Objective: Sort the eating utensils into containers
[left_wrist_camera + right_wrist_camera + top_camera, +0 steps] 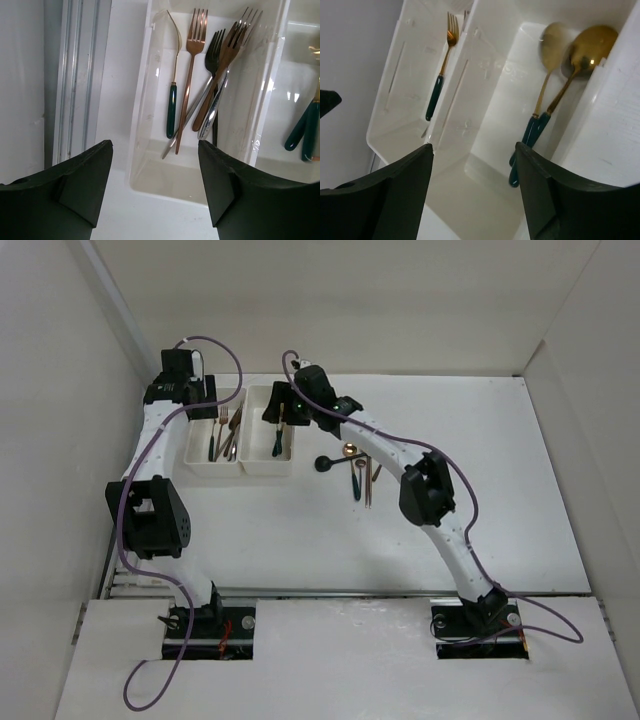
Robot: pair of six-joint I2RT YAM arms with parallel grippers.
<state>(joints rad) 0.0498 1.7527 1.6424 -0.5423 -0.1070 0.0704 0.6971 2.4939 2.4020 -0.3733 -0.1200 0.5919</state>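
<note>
Left gripper (155, 145) spread wide, nothing in it, hanging over the far end of the left tray (141, 100); a handful of forks (190, 75) lie inside, handles overlapping. Right gripper (472, 146) likewise wide and empty above the right tray (495, 125), where two gold spoons (590, 47) with teal handles rest by the right wall. Left to sort: a small bunch of loose utensils (358, 475) on the table (500, 440), right of the trays, beside a black spoon (325, 463). Risks as I judge them: those pieces lie close together, possibly crossing, so closing on one may drag or flick a neighbour; slim handles flat on the table give little to bite. From above I cannot tell fork from spoon for every loose piece, so a wrong-tray drop is possible. A careless lift-out could clip a tray wall and shift both trays
</note>
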